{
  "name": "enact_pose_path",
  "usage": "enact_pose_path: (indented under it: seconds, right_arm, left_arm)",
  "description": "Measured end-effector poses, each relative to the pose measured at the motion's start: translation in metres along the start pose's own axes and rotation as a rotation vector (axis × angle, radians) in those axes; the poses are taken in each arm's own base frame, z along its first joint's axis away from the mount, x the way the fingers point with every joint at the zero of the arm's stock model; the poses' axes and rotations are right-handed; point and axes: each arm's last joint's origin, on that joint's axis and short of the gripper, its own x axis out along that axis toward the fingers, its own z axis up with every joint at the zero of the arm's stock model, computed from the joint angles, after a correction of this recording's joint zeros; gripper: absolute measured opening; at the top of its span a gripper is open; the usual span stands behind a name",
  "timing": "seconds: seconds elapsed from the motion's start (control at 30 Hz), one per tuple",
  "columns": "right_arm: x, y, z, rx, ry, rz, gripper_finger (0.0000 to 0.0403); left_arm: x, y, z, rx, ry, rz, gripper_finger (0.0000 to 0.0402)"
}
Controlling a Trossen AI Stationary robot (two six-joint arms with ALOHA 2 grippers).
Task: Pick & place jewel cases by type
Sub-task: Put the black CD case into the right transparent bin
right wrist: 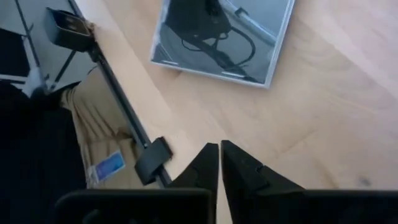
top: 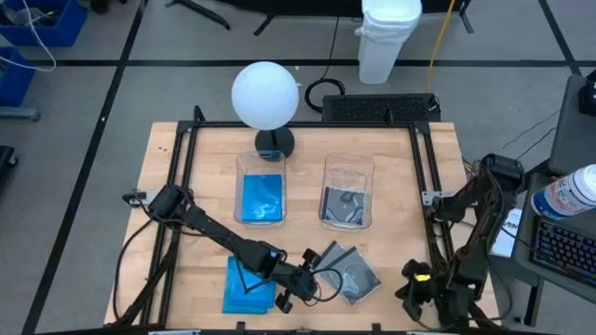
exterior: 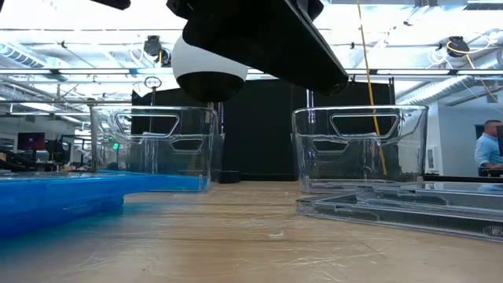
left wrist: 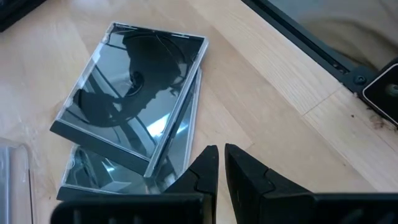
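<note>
A: Clear cases (top: 346, 272) lie stacked askew near the table's (top: 419, 186) front edge; blue cases (top: 250, 285) sit beside them. The left hand (top: 300, 290) hovers between, clenched and empty.

B: Risk?

A: Coming down clenched, it could shove the top case off. The right hand (top: 416, 288), also clenched, is moving at the front right corner.

B: Views?

A: The left wrist shows two overlapped cases; the low view shows both tubs (exterior: 360, 148) standing.

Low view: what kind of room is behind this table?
Probably a robotics lab or workshop. The low view shows open ceiling trusses with strip lights and a person at the far right. From above, the wooden table sits in a black frame on a tape-lined floor, with a keyboard beside it.
</note>
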Motion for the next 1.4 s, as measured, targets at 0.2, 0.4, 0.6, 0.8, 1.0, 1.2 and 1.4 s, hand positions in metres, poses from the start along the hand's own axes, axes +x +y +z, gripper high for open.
enact_pose_path:
  seconds: [0.2,0.4,0.6,0.8,1.0,1.2,1.4]
  right_arm:
    - [0.014,-0.002,-0.002,0.000,-0.055,-0.033,0.0088]
    - [0.017,-0.003,-0.001,0.029,-0.123,-0.018,0.0173]
    - [0.018,-0.004,0.000,0.097,-0.100,-0.041,0.0216]
    - [0.031,-0.010,0.005,0.149,-0.113,-0.069,0.0221]
    - [0.040,-0.024,0.009,0.161,-0.132,-0.097,0.0222]
    - [0.048,-0.035,0.008,0.203,-0.112,-0.049,0.0222]
    - [0.054,-0.042,0.008,0.211,-0.134,0.044,0.0222]
  left_arm:
    - [0.000,0.000,0.000,0.000,-0.004,-0.006,0.0037]
    - [0.000,-0.001,0.000,0.019,-0.012,-0.037,0.0037]
    - [0.000,-0.001,0.000,0.018,-0.009,-0.038,0.0037]
    - [0.000,-0.001,0.000,0.018,-0.009,-0.038,0.0037]
    - [0.000,-0.001,0.000,0.031,-0.015,-0.052,0.0037]
    - [0.000,-0.002,0.001,0.027,-0.017,-0.060,0.0037]
    - [0.000,-0.002,0.001,0.027,-0.017,-0.059,0.0037]
